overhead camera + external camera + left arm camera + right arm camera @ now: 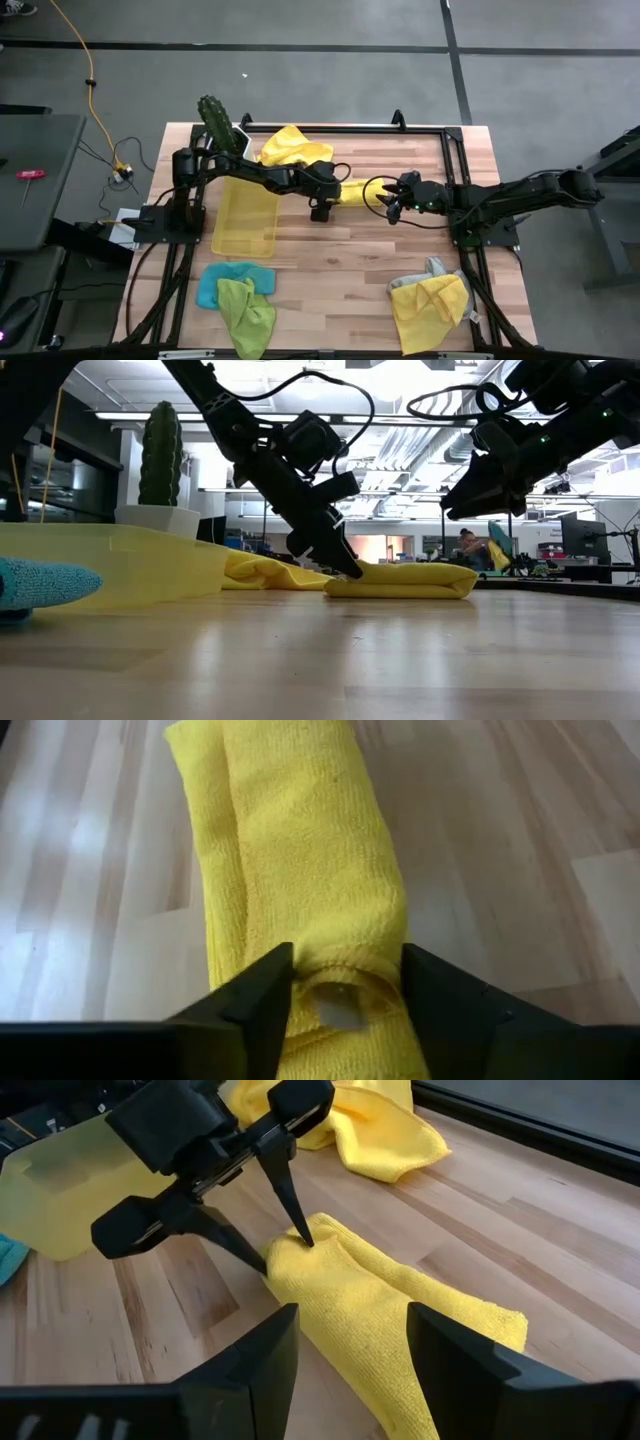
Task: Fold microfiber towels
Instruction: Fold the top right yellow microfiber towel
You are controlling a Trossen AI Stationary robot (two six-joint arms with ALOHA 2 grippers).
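- Left wrist view: our left gripper (345, 990) straddles one end of the folded yellow towel (300, 870), fingers closing around it; its long axis runs straight away from them.
- Our right gripper (393, 199) hovers released above the far end, mid-table (330, 260).

My left tool (285, 1250) is matte black, and it meets a bright yellow folded towel (390, 1315) with a fine woven texture, on my counter (340, 270) of pale wood planks striped with light and slightly darker boards. My right tool (393, 199) is black too, with small green lights on it, and near it lies a yellow towel (430, 305) over a grey towel (432, 270). A see-through yellow tray (245, 220) sits by a lime green towel (247, 310) on a light blue towel (215, 283), a loose yellow towel (290, 148) lies at the far edge, and a dark green cactus (215, 120) stands in a white pot (155, 518).
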